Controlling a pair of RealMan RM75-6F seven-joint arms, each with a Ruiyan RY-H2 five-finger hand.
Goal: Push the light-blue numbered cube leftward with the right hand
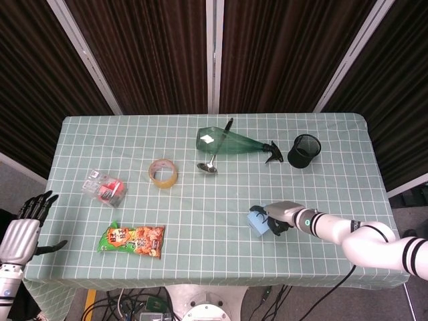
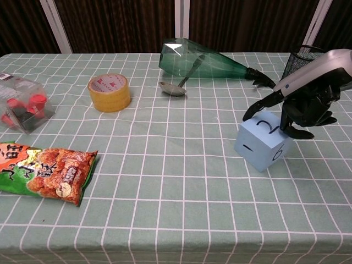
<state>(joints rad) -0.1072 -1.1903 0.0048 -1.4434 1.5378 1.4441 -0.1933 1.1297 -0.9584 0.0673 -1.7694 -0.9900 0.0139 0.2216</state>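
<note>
The light-blue numbered cube (image 2: 259, 144) (image 1: 257, 223) sits on the table's right half, turned so a corner faces the chest camera. My right hand (image 2: 305, 99) (image 1: 281, 215) presses against its right side and top, dark fingers curled over the upper face, holding nothing. Off the table's left edge, low down, my left hand (image 1: 25, 229) hangs with fingers spread and empty; the chest view does not show it.
A green spray bottle (image 2: 212, 64) lies on its side at the back with a spoon (image 2: 175, 88) beside it. A black mesh cup (image 1: 304, 150) stands back right. Yellow tape roll (image 2: 109, 92), a clear packet (image 2: 23, 104) and a snack bag (image 2: 44, 171) lie to the left.
</note>
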